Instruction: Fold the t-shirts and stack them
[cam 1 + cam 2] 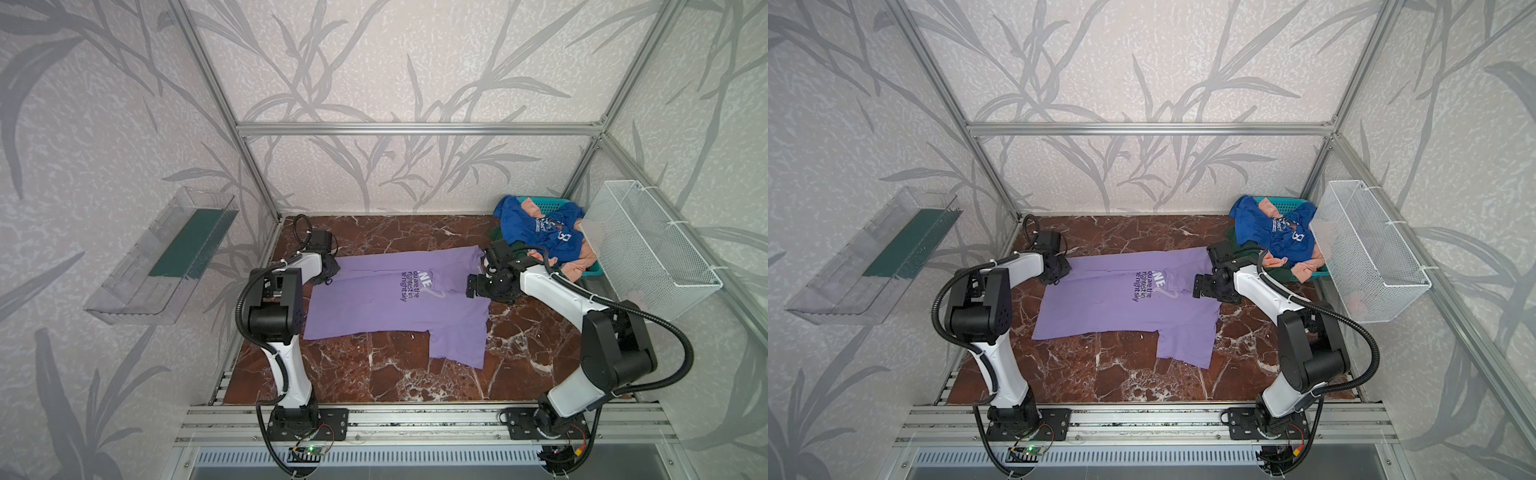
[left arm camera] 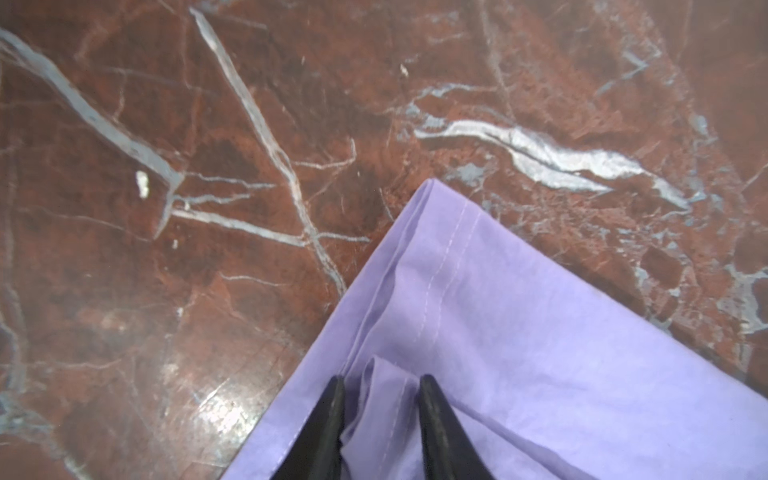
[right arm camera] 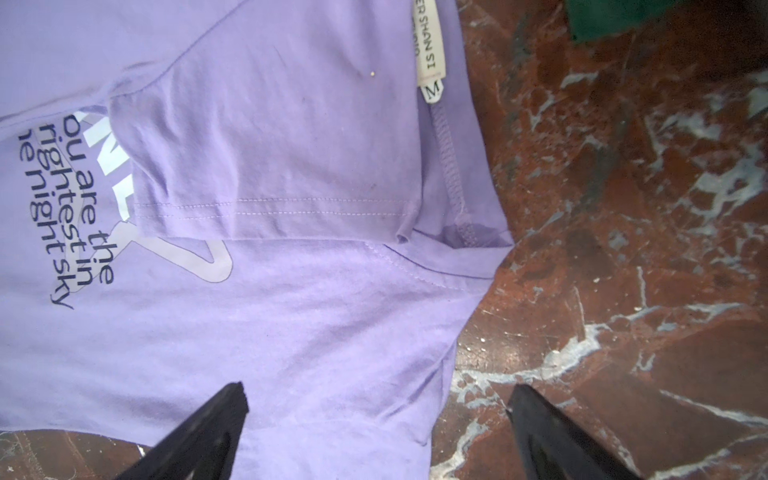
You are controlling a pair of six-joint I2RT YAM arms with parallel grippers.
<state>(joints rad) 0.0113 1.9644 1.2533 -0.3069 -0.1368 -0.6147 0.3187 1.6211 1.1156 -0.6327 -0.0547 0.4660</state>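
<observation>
Two black grippers — left gripper [image 2: 382, 378] slightly apart around a bunched fold, right gripper [image 3: 376, 386] wide apart — at one flat lavender t-shirt [image 1: 374, 299]; three crumpled t-shirts [image 1: 536, 228] far right.

We hold our left gripper [image 2: 382, 380] low at the far left, tipped downward, jaws narrow and perhaps pinching, while our right gripper [image 3: 376, 390] hangs low mid-right, jaws spread wide.

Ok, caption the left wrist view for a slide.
Left gripper straddling a raised fold near the purple shirt's corner, on the marble table.
</observation>
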